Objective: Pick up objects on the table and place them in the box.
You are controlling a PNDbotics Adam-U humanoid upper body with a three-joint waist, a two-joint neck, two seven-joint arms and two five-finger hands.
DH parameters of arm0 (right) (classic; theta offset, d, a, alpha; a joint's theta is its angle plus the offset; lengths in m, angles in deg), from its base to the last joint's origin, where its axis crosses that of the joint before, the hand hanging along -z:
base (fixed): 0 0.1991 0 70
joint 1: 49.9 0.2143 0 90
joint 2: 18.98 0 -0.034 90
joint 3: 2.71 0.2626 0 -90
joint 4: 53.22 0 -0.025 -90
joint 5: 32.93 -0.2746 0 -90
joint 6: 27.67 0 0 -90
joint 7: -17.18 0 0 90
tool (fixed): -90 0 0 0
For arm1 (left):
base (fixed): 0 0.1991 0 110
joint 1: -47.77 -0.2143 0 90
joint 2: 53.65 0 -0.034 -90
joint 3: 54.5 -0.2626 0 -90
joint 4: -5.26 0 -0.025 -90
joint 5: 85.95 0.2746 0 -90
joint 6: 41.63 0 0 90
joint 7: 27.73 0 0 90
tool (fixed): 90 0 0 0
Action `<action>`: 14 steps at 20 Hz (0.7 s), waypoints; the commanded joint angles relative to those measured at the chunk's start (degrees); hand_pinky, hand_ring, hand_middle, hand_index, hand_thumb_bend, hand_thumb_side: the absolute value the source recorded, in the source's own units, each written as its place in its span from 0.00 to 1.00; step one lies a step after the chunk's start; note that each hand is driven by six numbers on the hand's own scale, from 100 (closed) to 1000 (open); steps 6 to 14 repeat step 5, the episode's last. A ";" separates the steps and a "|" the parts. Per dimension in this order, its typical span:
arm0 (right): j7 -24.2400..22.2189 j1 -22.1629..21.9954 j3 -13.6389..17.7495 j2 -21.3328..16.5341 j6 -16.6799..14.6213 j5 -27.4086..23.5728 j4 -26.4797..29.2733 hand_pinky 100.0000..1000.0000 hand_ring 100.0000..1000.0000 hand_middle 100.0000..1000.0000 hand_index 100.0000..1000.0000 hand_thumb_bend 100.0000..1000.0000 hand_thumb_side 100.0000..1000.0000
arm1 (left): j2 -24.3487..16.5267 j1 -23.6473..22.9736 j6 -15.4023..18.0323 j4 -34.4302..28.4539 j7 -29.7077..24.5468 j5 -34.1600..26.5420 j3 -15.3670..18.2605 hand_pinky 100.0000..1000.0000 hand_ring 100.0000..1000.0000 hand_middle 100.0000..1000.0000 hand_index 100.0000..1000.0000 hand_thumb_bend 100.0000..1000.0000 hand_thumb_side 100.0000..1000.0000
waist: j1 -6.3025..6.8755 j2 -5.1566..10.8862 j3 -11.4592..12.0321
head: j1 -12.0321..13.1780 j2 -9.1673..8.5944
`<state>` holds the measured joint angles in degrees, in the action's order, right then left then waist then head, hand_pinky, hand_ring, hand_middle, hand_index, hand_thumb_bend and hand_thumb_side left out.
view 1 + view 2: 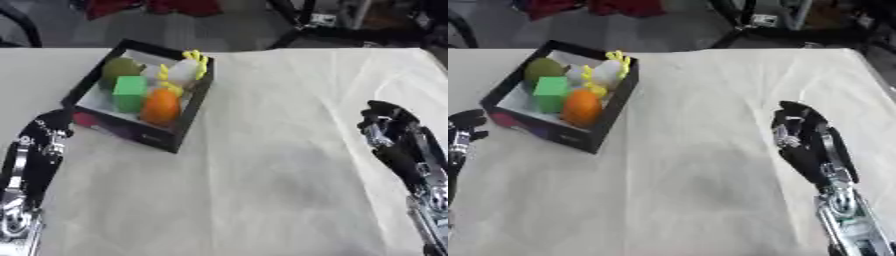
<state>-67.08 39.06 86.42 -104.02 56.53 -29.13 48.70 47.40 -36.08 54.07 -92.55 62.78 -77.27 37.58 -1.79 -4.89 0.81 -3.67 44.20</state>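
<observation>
A black box [195, 109] with a white inside stands at the table's far left. Inside it lie a green block [129, 92], an orange round thing [160, 106], an olive-green round thing [120, 68] and a white and yellow thing [185, 70]. My left hand [45, 136] hovers just left of the box's near corner, fingers relaxed, holding nothing. My right hand [800, 134] hovers at the right side of the table, far from the box, fingers loosely bent and empty.
A cream cloth [262, 175] covers the table. Black stand legs [297, 22] and red fabric [153, 6] lie on the floor beyond the far edge.
</observation>
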 commanded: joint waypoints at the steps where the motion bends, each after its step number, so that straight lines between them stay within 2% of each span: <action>1: 0.02 0.04 0.36 -0.20 -0.49 0.74 1.59 0.61 0.59 0.61 0.80 0.00 0.37 | -0.40 0.30 0.06 -0.55 0.37 -0.46 0.25 0.75 0.80 0.74 0.74 0.07 0.71 | 0.46 1.06 0.07 | 0.22 -0.08; 14: 0.84 -0.08 0.44 0.13 -0.37 0.90 1.60 0.61 0.58 0.60 0.78 0.03 0.39 | -0.40 0.26 -0.02 -0.43 0.56 -0.55 0.23 0.75 0.80 0.74 0.74 0.08 0.71 | 0.35 1.11 0.12 | 0.57 -0.08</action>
